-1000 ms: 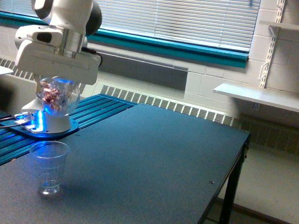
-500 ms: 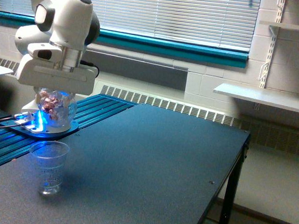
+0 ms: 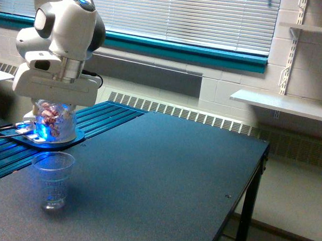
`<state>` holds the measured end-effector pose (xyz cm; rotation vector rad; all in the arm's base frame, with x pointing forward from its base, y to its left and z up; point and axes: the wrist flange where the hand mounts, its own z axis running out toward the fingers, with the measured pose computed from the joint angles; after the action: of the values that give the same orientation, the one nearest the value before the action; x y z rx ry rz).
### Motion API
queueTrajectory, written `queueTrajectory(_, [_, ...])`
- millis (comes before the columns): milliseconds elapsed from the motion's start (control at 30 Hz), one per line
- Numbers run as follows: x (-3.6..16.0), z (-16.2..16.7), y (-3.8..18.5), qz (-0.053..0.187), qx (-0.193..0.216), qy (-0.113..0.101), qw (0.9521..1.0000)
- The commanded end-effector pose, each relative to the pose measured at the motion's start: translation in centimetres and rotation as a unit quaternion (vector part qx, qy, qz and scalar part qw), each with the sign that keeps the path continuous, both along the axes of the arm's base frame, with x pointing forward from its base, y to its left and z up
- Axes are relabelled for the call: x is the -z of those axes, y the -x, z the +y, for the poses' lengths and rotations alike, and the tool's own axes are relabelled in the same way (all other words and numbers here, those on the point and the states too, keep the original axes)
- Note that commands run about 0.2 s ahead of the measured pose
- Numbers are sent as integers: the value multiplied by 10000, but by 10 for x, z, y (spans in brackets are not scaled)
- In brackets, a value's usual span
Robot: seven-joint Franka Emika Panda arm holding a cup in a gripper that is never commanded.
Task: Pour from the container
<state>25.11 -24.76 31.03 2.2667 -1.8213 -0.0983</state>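
The container, a clear rounded jar with reddish-pink and white pieces inside, hangs under my gripper, which is shut on it. It sits above and slightly behind a clear ribbed plastic cup that stands upright on the dark table near the exterior view's left. The jar's lower end is close above the cup's rim but apart from it. My fingers are mostly hidden behind the white gripper body.
A white round base on a blue-lit plate sits behind the cup on a striped blue surface. The table's right edge drops to the floor. A white shelf hangs on the wall at the right.
My gripper has moved down and slightly left with the container, bringing it closer to the cup's rim. The cup has not moved.
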Motion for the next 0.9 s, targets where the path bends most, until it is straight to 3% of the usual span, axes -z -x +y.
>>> queueTrajectory(33, [-5, -11, -3, 11, 182, -48, 9998])
queueTrajectory(400, [2, -7, -8, 117, 214, -281, 9993])
queueTrajectory(900, [6, -11, -10, 200, 273, -309, 9990])
